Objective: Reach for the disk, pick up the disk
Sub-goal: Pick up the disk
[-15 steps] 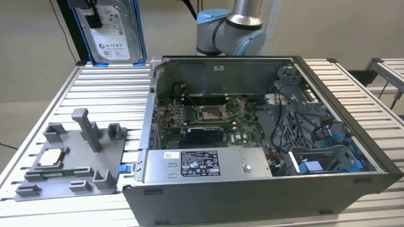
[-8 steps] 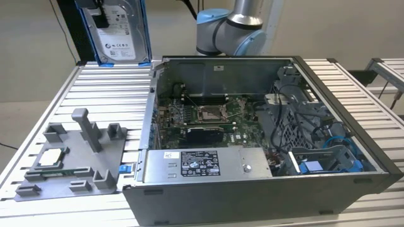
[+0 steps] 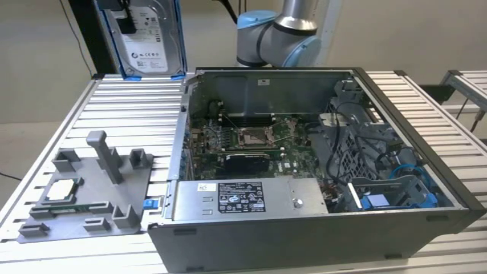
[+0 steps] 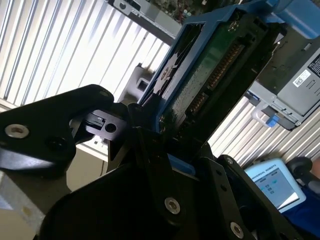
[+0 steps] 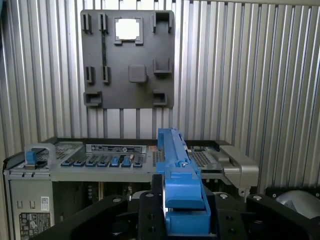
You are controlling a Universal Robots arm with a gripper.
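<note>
The disk (image 3: 146, 43), a silver-grey hard drive with a white label and blue rails, hangs upright in the air above the table's far corner at the exterior view's left. My gripper (image 3: 120, 17) is shut on its upper end. In the second wrist view the disk (image 4: 200, 70) shows its green circuit board and blue frame, clamped between the black fingers (image 4: 107, 127). The first wrist view shows the disk (image 5: 175, 165) edge-on as a blue rail rising from my gripper (image 5: 182, 205).
An open computer case (image 3: 396, 103) takes up the middle and right of the slatted metal table (image 3: 129, 120). A grey fixture plate (image 3: 91, 200) with a square silver chip (image 3: 61, 190) lies at the front left. The arm's base (image 3: 278, 34) stands behind the case.
</note>
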